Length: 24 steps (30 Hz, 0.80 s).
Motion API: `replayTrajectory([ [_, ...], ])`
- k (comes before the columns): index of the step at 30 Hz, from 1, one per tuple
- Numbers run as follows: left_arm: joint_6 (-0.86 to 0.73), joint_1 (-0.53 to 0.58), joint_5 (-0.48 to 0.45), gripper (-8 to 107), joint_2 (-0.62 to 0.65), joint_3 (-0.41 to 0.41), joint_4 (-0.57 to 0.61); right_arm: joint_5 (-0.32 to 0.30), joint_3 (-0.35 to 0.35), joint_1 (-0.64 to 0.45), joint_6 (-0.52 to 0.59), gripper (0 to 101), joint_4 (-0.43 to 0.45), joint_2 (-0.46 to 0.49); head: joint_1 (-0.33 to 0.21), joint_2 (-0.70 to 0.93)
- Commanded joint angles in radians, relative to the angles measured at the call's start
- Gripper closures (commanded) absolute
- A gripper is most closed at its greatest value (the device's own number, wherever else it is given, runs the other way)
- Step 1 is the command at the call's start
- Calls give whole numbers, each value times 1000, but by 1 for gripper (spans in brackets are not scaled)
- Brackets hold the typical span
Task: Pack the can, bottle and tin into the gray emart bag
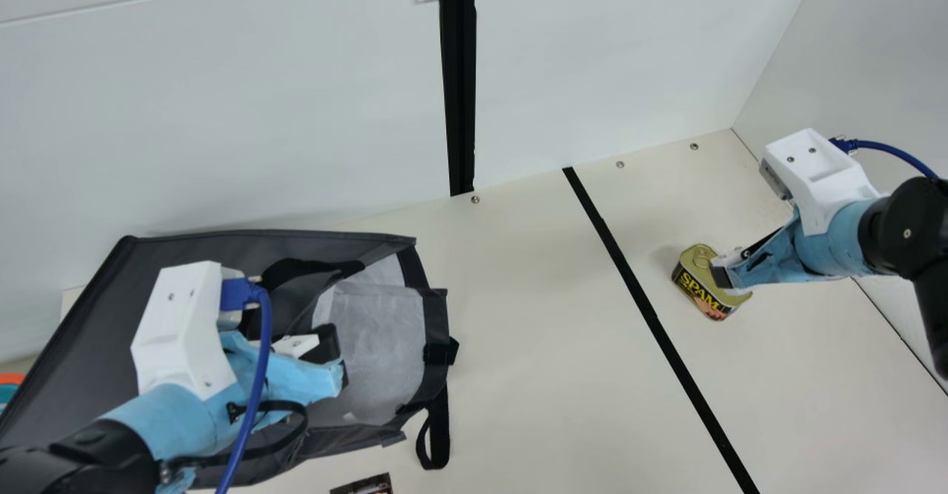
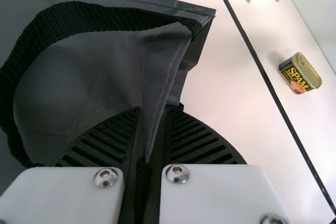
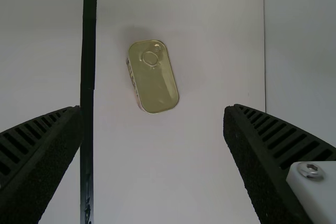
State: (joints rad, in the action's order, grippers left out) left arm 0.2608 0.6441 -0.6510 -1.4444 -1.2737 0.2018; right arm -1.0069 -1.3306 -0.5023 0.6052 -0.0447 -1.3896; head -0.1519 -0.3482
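Note:
In the main view my left gripper (image 1: 333, 364) is at the gray bag (image 1: 200, 253), which lies on its side with its pale lining toward the table's middle. The left wrist view has the left gripper (image 2: 153, 111) shut on a folded edge of the bag (image 2: 79, 72), a black handle looping beside it. Across the table, my right gripper (image 1: 722, 272) is over the tin (image 1: 700, 286), partly covering it. Seen from the right wrist, the tin (image 3: 153, 80) has its gold lid up, and the right gripper (image 3: 152, 113) stands open, its fingers apart and not touching it.
A black tape line (image 1: 652, 316) runs along the table between bag and tin. A dark printed item (image 1: 364, 486) is cut off at the main view's bottom edge. An orange and teal thing (image 1: 10, 384) is at its left edge. White walls (image 1: 222, 109) stand behind.

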Motion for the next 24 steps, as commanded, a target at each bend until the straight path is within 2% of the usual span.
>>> replayTrajectory([
  [1,0,0,0,89,0,0,0,9,4,-5,9,10,-2,-14,-23,-1],
  [15,0,0,0,89,0,0,0,69,16,-19,49,10,-8,-127,-23,-1],
  [24,0,0,0,89,0,0,0,86,4,-20,56,10,-13,-195,-23,-1],
])
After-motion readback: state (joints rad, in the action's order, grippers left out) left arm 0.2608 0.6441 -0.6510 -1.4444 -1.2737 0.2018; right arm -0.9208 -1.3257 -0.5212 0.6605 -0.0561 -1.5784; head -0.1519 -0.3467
